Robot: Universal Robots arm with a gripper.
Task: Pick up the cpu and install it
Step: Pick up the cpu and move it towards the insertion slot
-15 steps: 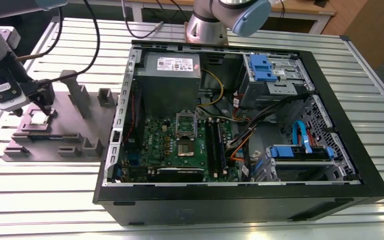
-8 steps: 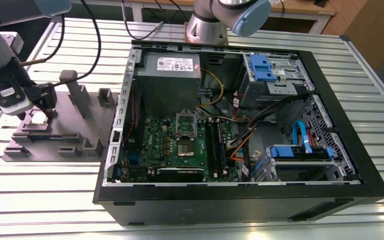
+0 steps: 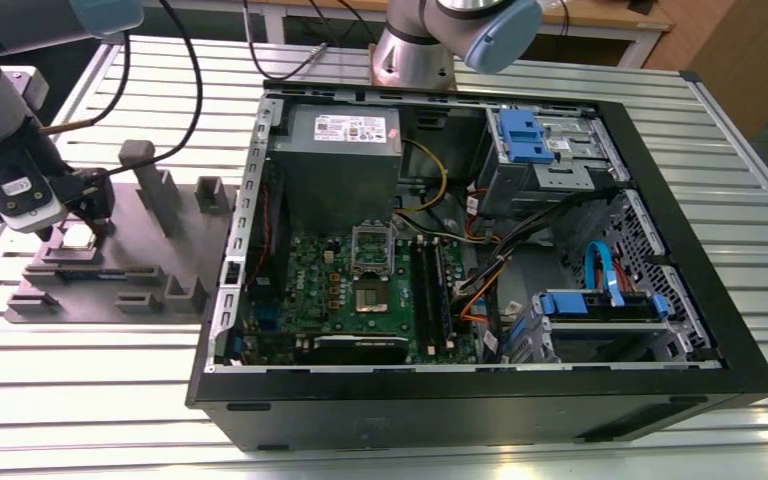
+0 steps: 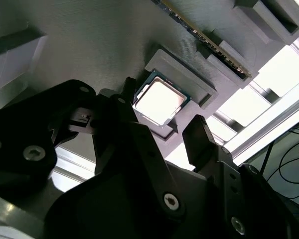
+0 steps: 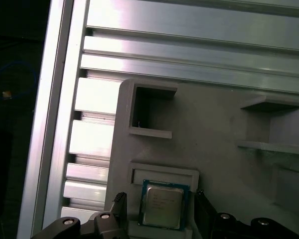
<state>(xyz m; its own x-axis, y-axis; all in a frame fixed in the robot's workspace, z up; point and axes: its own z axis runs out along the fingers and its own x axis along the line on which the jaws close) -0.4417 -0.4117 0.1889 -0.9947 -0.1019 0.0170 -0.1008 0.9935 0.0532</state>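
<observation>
Two fingers (image 4: 202, 137) of mine stood wide, one either side of the cpu (image 4: 159, 102), which lay flat in its pocket (image 4: 187, 82) on the grey holder (image 5: 214, 139) beside the case (image 3: 491, 410). Had I closed off-centre, I judged, the chip could tilt, jam against the pocket rim or slip.

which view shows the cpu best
The first wrist view: the cpu lies square-on in the grey holder, its whole top visible. The second wrist view shows it slanted and washed by glare; the exterior view shows it tiny under the gripper.
</observation>
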